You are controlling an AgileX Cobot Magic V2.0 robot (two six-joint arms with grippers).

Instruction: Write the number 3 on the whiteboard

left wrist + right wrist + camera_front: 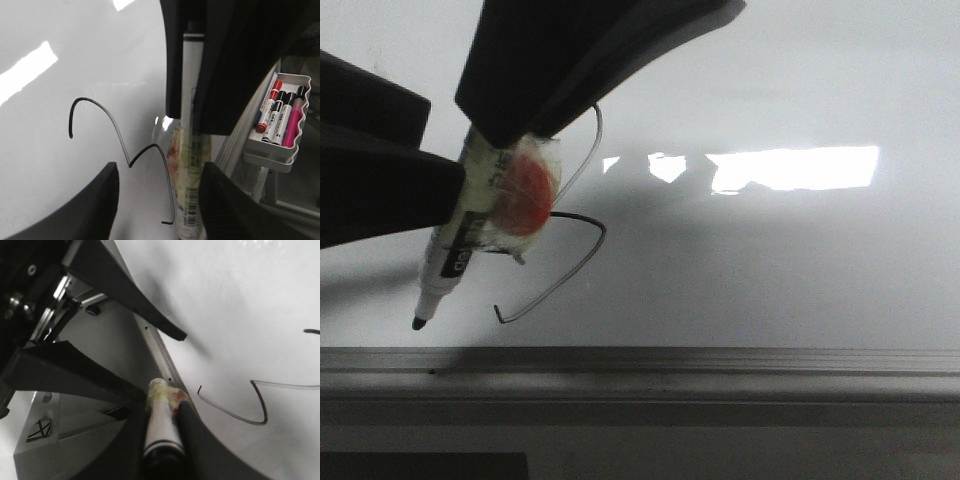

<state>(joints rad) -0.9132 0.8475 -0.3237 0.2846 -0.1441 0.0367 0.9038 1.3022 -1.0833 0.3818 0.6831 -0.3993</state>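
Note:
The whiteboard (770, 270) carries a thin black angular number 3 (582, 250), partly hidden behind the marker's taped middle. The 3 also shows in the left wrist view (120, 140) and the right wrist view (250, 420). My right gripper (510, 135) comes in from above and is shut on a white marker (450, 255) wrapped in tape with a red blob. The marker's black tip points down-left, beside the 3's lower end; I cannot tell if it touches the board. My left gripper (440, 145) is open, its fingers (100, 200) apart beside the marker (190, 100).
A grey metal ledge (720, 375) runs along the board's lower edge. A white tray (295, 82) holding several markers hangs beside the board. A bright light reflection (790, 168) lies on the board to the right of the 3.

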